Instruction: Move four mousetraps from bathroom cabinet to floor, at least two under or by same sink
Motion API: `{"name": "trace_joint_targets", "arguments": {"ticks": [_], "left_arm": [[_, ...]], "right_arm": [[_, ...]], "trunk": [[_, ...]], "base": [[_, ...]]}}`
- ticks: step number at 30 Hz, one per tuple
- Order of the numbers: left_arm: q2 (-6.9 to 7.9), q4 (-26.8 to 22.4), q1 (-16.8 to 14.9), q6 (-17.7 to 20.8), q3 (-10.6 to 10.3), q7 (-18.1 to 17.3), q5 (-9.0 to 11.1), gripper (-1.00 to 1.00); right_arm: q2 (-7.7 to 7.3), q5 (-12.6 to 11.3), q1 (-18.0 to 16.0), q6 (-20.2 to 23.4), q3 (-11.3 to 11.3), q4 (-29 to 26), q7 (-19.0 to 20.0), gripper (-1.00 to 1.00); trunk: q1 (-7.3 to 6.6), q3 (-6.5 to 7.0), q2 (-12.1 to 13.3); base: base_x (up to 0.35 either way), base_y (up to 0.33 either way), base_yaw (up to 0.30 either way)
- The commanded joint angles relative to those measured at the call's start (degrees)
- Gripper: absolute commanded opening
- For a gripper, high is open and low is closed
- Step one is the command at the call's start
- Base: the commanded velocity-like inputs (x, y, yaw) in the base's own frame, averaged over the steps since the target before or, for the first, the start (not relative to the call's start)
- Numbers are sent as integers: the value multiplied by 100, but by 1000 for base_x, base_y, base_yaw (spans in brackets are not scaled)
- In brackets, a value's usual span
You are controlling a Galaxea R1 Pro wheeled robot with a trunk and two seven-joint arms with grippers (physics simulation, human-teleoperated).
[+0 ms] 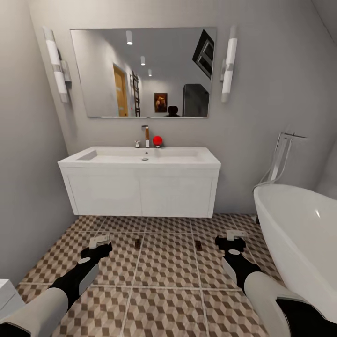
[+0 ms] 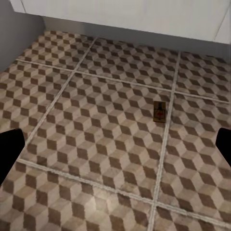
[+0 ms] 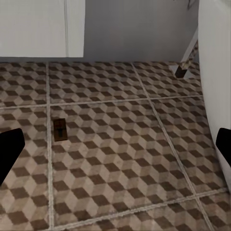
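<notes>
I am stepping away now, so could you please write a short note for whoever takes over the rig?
Left hand: open, empty, low over the bathroom floor.
Right hand: open, empty, beside the bathtub.
Two mousetraps lie on the tiles in front of the sink: the left mousetrap and the right mousetrap.
Done: two placed near the sink.
Left: fetch the other two from the cabinet and put them on this floor.
</notes>
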Motion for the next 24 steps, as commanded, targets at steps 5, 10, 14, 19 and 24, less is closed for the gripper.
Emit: {"name": "trace_joint_targets", "arguments": {"ticks": [5,10,14,19,24], "left_arm": [[4,-2,-4,-16,-47,40,56,100],[4,-1,-4,-13,-46,41,57,100],[0,3,-4,-11,-48,41,52,100],[-6,8,-2,-11,-50,45,49,100],[-16,18,-3,-5,-51,48,49,100]], "right_arm": [[8,57,-4,-19,-47,26,-12,100],[-1,57,-4,-19,-47,31,-13,100],[-6,57,-4,-19,-47,37,-13,100],[-1,57,-4,-19,-46,41,-13,100],[-2,57,-4,-19,-46,43,-13,100]], "trunk": [[-111,84,199],[-221,174,400],[-309,246,560],[-419,336,761],[-529,425,961]], "base": [[0,0,0],[0,0,0],[0,0,0],[0,0,0],[0,0,0]]}}
